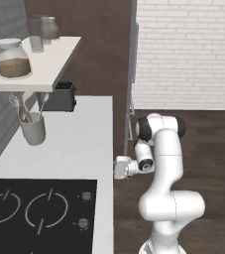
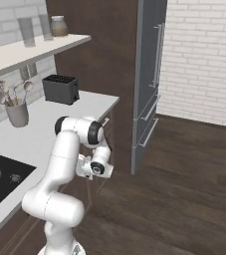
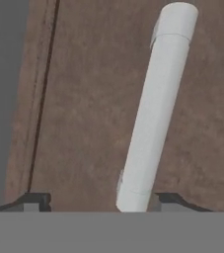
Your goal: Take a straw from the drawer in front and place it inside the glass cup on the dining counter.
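Observation:
The drawer point(image 3: 84, 108) shows close up as a flat dark brown wooden front. Its white bar handle point(image 3: 158, 108) runs slantwise across it. My gripper point(image 3: 101, 200) is open and straddles the handle's near end. The right fingertip point(image 3: 168, 200) sits close beside the bar, while the left one stands well apart from it. From the left base view, my gripper point(image 1: 119, 167) is level with the counter's front edge, pointing into the cabinet face below it. The straw, the glass cup and the dining counter are out of view.
A white counter point(image 1: 79, 139) carries a black cooktop point(image 1: 39, 213), a grey holder with spoons point(image 1: 33, 130) and a black toaster point(image 2: 60, 88). Jars stand on a shelf point(image 1: 39, 69) above. A tall grey fridge point(image 2: 149, 74) stands to the right, with open wooden floor point(image 2: 184, 189) beyond.

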You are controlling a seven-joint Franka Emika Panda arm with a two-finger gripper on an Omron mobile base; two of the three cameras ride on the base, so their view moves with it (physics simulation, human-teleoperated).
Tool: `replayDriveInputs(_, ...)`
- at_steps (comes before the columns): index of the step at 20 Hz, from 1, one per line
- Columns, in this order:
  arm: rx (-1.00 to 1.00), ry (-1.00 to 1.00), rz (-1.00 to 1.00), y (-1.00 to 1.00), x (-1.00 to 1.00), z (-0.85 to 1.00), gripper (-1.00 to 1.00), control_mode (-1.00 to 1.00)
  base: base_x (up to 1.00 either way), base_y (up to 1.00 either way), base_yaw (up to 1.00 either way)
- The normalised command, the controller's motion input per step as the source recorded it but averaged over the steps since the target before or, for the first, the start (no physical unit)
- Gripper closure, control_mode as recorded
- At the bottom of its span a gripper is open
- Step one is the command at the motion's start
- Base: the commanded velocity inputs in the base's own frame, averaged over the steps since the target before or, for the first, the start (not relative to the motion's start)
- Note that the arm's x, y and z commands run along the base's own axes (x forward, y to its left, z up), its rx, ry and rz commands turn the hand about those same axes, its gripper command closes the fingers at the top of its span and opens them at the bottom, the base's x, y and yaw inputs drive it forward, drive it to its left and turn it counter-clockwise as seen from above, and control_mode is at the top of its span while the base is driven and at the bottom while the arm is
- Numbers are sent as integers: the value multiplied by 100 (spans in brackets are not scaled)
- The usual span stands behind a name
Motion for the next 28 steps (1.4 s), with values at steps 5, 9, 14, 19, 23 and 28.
replayDriveInputs(5, -2, 0, 0, 0, 18, -33, -100, -100, 0, 0, 0)
replayDriveInputs(9, -2, 0, 0, 0, 20, -25, -100, -100, 0, 0, 0)
replayDriveInputs(14, 0, -5, 0, 2, 19, 1, -100, -100, 0, 0, 0)
replayDriveInputs(19, 0, -10, 0, 14, 2, 19, -100, -100, 0, 0, 0)
replayDriveInputs(23, -1, -2, 0, 39, 0, 0, -100, -100, 0, 0, 0)
replayDriveInputs(28, -1, 0, 0, 39, 0, 0, 100, -100, 0, 0, 0)
